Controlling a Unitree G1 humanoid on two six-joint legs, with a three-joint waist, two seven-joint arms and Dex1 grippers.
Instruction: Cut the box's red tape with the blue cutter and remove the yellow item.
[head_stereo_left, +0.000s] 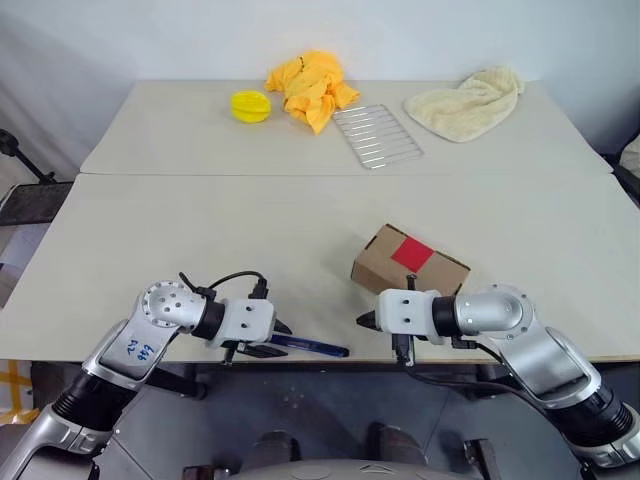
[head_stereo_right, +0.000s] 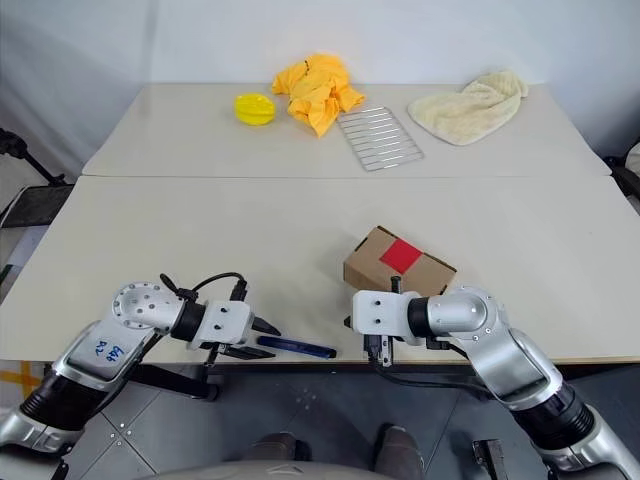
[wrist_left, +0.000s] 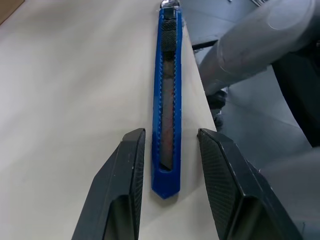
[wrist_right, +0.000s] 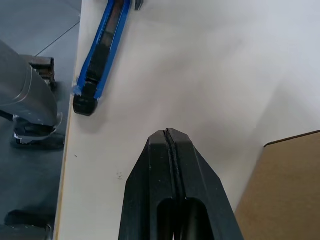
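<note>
A pale table (head_stereo_left: 200, 230) stands against a white wall, made of two tops butted together. The blue cutter (head_stereo_left: 312, 346) lies flat at the table's near edge, its length running along that edge. The left gripper (wrist_left: 168, 145) has its two fingers parted with the cutter's blade end lying between them; narrow gaps show on both sides, so the jaws straddle the cutter without clamping it. Just beyond the cutter's far end is the right gripper (wrist_right: 167, 137), its fingers pressed together on nothing and pointing over bare table. Farther from the cutter, behind the right gripper, sits the box (head_stereo_left: 408, 262) with the red tape (head_stereo_left: 411, 254) on its top. Well away from the cutter, at the table's far side, lie a yellow disc (head_stereo_left: 250, 105), a crumpled yellow cloth (head_stereo_left: 310, 85), a wire rack (head_stereo_left: 376, 135) and a cream towel (head_stereo_left: 468, 102).
</note>
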